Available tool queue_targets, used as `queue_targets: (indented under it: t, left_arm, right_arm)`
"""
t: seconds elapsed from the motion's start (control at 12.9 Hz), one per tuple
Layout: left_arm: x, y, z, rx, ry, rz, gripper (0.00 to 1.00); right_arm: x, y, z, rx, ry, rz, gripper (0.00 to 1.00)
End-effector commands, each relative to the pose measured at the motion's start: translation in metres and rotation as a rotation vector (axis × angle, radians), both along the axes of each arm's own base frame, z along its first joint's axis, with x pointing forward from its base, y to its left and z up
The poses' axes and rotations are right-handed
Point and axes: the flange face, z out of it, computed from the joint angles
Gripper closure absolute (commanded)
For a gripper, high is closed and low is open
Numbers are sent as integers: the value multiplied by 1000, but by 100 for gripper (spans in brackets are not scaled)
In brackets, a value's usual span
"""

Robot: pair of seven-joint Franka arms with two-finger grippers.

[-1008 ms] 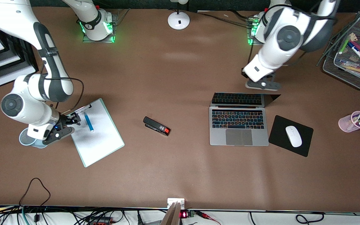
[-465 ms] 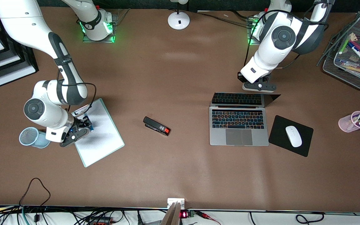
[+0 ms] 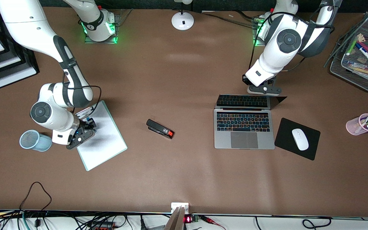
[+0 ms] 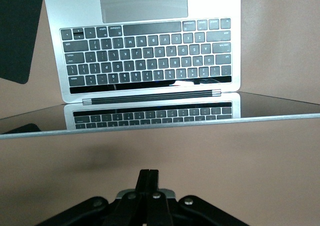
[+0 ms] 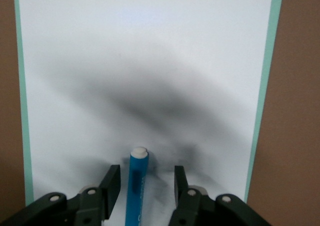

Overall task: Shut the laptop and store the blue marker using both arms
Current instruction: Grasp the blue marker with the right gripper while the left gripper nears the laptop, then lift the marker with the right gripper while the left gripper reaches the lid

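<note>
1. A brown table holds an open laptop toward the left arm's end and a white clipboard with a mint edge toward the right arm's end.
2. The blue marker lies flat on the clipboard's smooth white sheet, its small white end showing.
3. The right gripper is low over the clipboard, its two fingers set apart, one on each side of the marker, with a gap at both sides; nothing is gripped yet.
4. The marker looks light, rigid, round and slick, so it may roll; a hold across the middle of its barrel seems safest.
5. The left gripper has its fingers pressed together and empty, above the table just past the raised lid's top edge, on the side away from the front camera.
6. The laptop is slim silver-grey metal with black keys, a grey trackpad and a glossy dark screen that mirrors the keyboard.
7. The lid likely swings stiffly on its hinge; a gentle push at its top edge should fold it, and the glass is fragile.
8. A blue mesh cup stands upright beside the clipboard.
</note>
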Motion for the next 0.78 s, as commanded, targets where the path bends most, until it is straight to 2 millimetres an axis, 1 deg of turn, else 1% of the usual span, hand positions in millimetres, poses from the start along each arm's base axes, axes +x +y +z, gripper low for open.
queue_targets:
  t: [0.0,0.23,0.31,0.47,0.54,0.7]
  left_arm:
    - [-4,0,-4,-2,4,8,100]
    - [2,1,-1,-4,-16,8,100]
    - [4,1,0,-10,-32,9,100]
    - [11,-1,2,-33,-83,11,100]
    - [12,0,-3,-34,-76,11,100]
    - [13,1,-2,-35,-78,11,100]
  right_arm:
    - [-2,2,-9,3,-4,20,50]
    - [-4,7,-17,3,-1,29,55]
    - [-4,9,-18,2,-1,32,55]
    - [-4,10,-20,2,-1,32,61]
    - [-4,9,-20,2,-1,32,65]
    - [-4,9,-21,2,0,32,71]
